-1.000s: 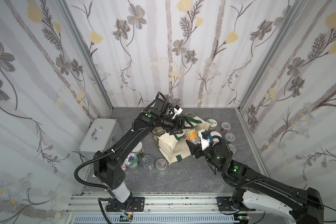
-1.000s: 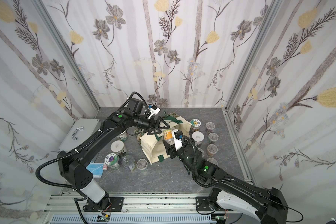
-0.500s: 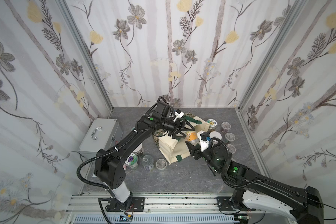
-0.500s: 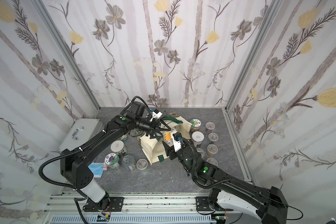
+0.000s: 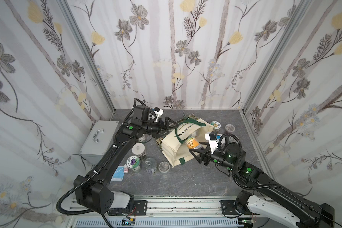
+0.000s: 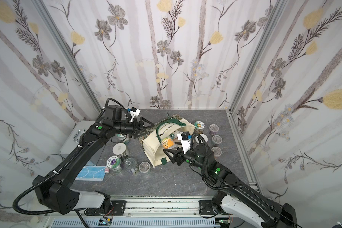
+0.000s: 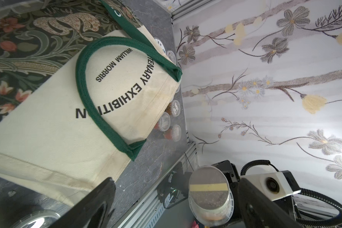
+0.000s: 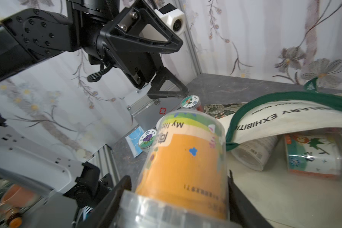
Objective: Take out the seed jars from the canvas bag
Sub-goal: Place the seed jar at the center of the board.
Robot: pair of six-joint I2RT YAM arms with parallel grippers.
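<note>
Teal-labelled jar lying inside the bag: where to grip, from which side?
Teal-labelled jar: pinch across its curved wall, mid-label, entering through the canvas bag mouth facing the right arm. It lies on its side under the flap; above looks blocked.

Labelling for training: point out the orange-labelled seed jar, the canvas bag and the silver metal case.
orange-labelled seed jar (image 8: 182, 163): right wrist view, orange label.
canvas bag (image 5: 174, 152): in a top view, cream side panel.
silver metal case (image 5: 107, 130): in a top view, lid.

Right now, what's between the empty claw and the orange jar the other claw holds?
The canvas bag, its lettered flap and green handle, seen in both top views.
</note>
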